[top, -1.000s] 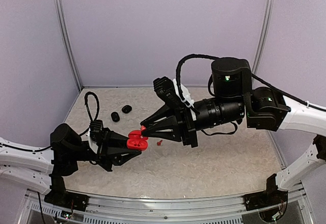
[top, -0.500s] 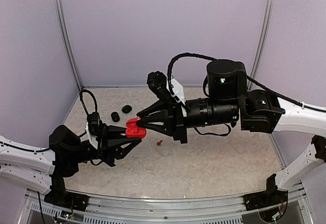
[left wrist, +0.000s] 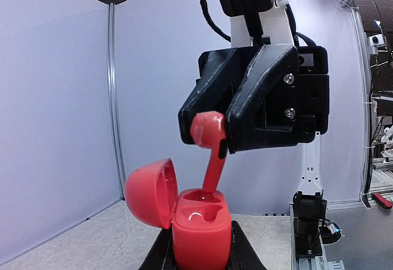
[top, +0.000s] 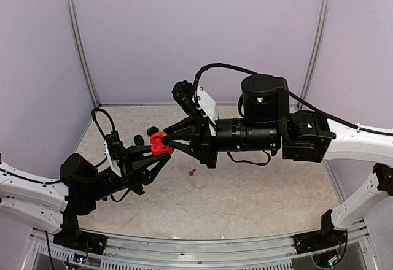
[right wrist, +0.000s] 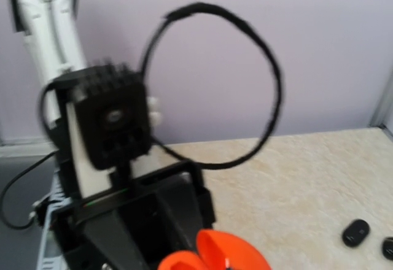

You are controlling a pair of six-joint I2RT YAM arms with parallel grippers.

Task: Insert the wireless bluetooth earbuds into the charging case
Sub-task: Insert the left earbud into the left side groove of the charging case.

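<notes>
The right hand [left wrist: 216,138] is pinching a red earbud [left wrist: 207,127], stem resting in the open red charging case [left wrist: 200,228] the left hand [top: 155,153] is gripping.

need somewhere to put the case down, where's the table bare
Bare table runs right of the loose red earbud and forward to the near rail. Crowded back left: two black pieces, and the left hand holding the red case under the right hand gripping another earbud.
</notes>
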